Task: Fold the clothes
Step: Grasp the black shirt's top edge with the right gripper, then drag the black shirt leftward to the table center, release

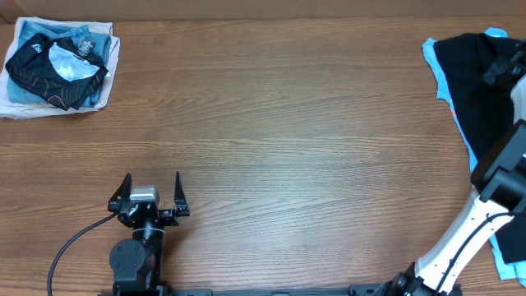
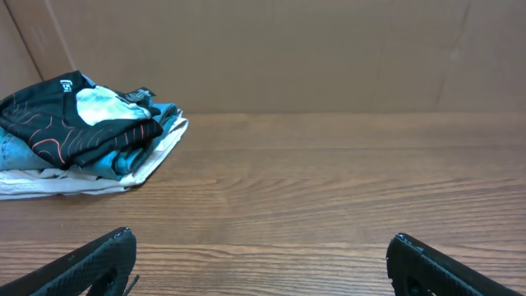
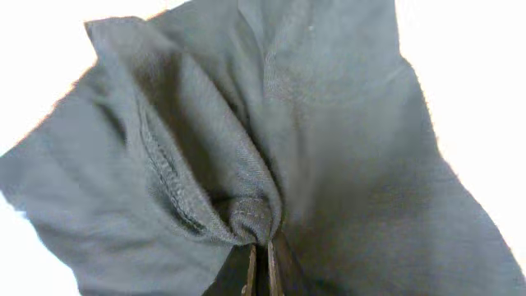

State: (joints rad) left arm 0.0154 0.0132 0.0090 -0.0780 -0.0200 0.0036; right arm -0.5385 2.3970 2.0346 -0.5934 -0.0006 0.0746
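**While left gripper idles wide, right gripper pinches black shirt**

Though little of it shows, the right gripper is clamped tight on a gathered fold of the black shirt, with a stitched hem bunching just beside its tips. That shirt lies at the right edge of the table, over a blue shirt. The left gripper hangs empty by the near edge, well apart from a pile of clothes in the far left corner.
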